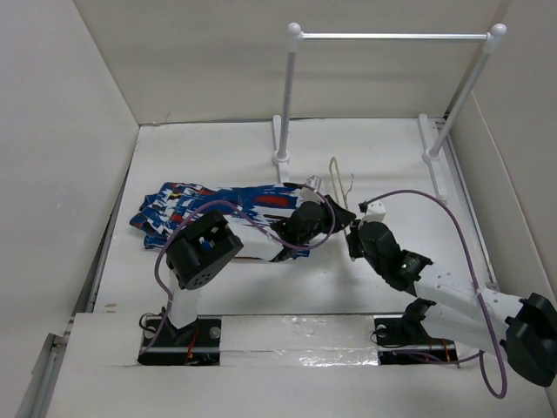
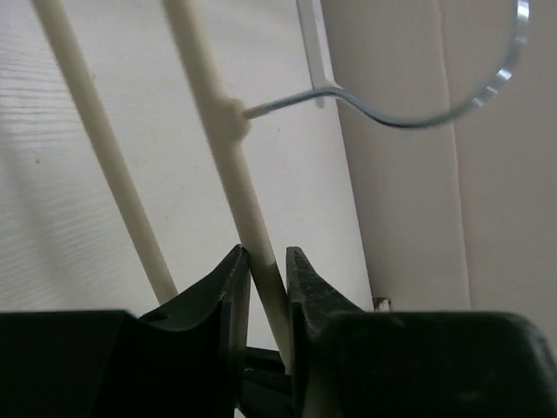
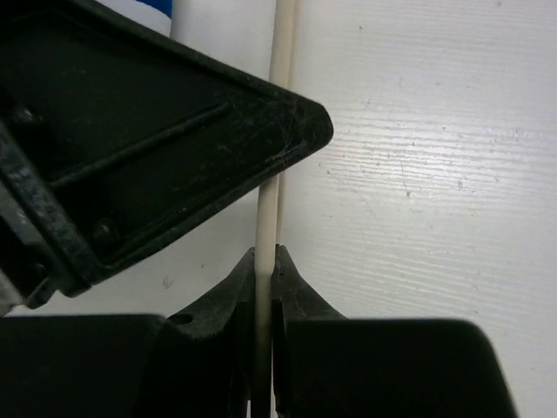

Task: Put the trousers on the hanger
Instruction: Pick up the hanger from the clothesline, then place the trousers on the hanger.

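Note:
The trousers (image 1: 196, 209) lie crumpled on the table at the left, royal blue with white, red and black streaks. The hanger (image 1: 335, 181) is held near the table's middle, its small wire hook (image 1: 350, 186) toward the rack. My left gripper (image 1: 335, 216) is shut on a cream hanger bar (image 2: 228, 122), with the hook (image 2: 418, 117) ahead of it. My right gripper (image 1: 355, 231) is shut on a thin hanger bar (image 3: 280, 104), close beside the left gripper's body (image 3: 130, 148). A blue corner of the trousers (image 3: 148, 7) shows at the top of the right wrist view.
A white tubular rack (image 1: 392, 37) with ball-capped posts stands at the back, its feet (image 1: 280, 158) on the table. White walls enclose the table on the left, back and right. The right arm's purple cable (image 1: 435, 205) loops over the right side.

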